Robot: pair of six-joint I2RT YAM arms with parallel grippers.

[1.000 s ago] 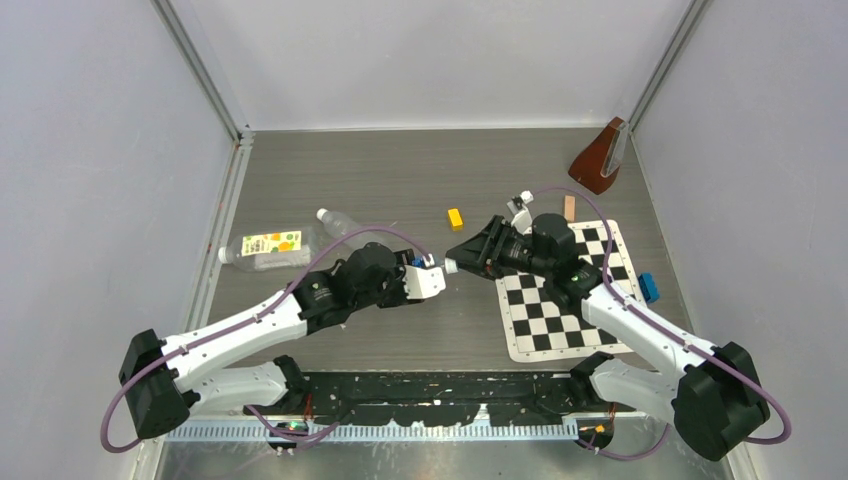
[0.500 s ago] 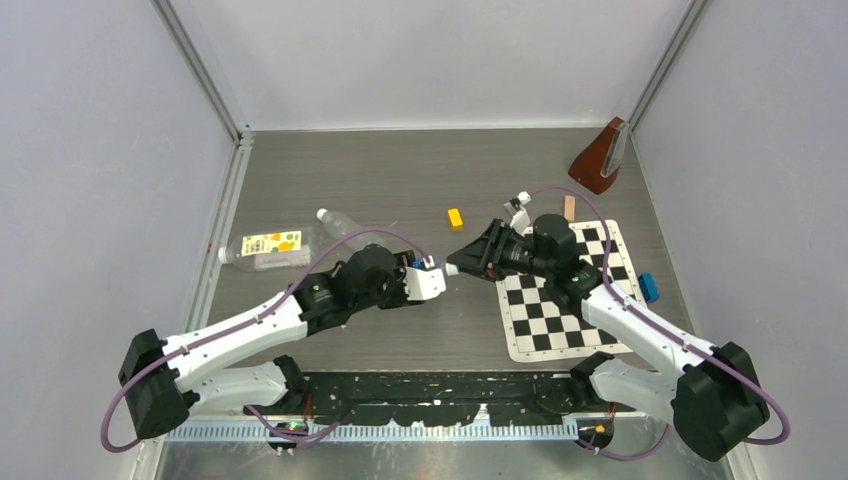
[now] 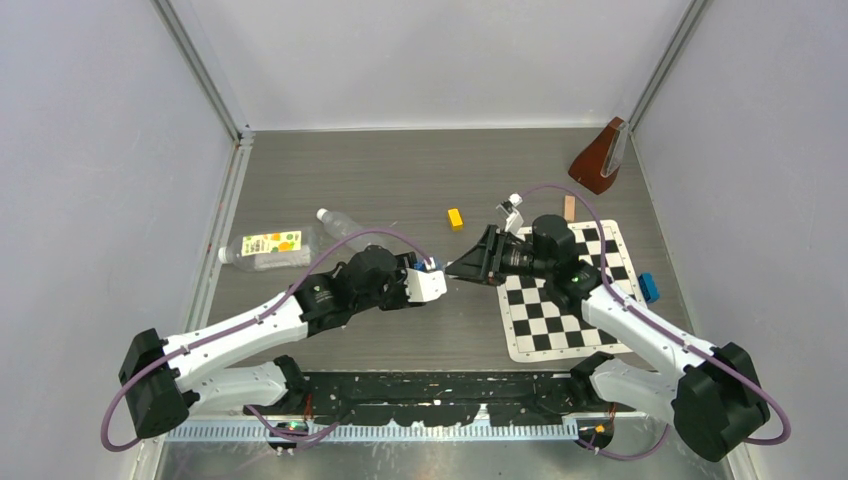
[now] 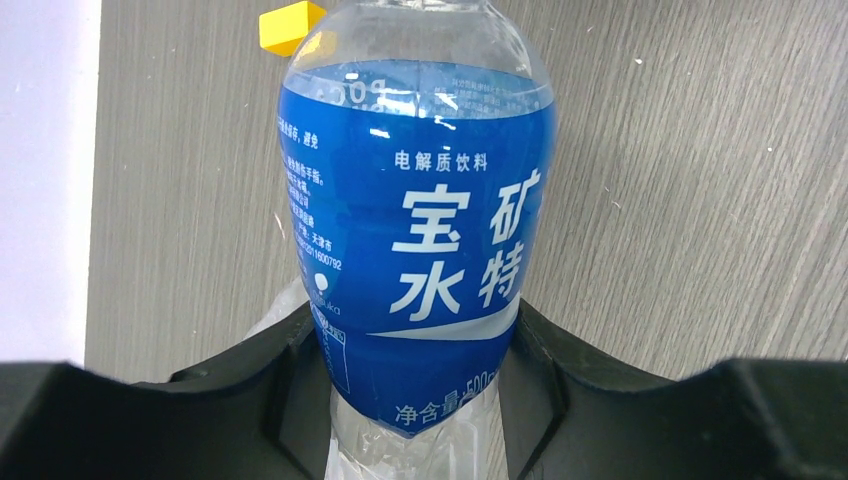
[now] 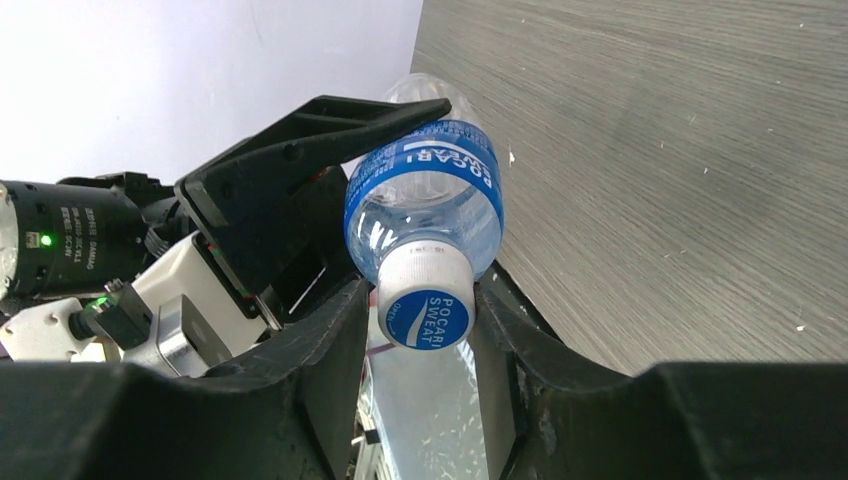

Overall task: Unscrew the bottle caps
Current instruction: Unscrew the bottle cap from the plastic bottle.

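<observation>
My left gripper (image 4: 415, 325) is shut on the lower body of the small blue-labelled bottle (image 4: 420, 220) and holds it lying sideways above the table, neck pointing right. My right gripper (image 5: 424, 305) is part open around its white cap with the blue top (image 5: 425, 300), a finger on each side. In the top view the two grippers meet at the table's middle, left (image 3: 428, 270) and right (image 3: 458, 268). The wide bottle with the white-yellow-orange label (image 3: 268, 247) and the slim unlabelled bottle (image 3: 345, 227) lie on the table at the left, both capped.
A yellow block (image 3: 455, 218) lies just behind the grippers. A checkerboard mat (image 3: 560, 310) lies under the right arm, with a blue block (image 3: 649, 287) at its right edge. A brown wedge-shaped object (image 3: 598, 158) stands at the back right, with a small wooden piece (image 3: 569, 208) near it.
My right wrist has rolled about the bottle's axis while staying around the cap. The left arm and the bottle have barely moved.
</observation>
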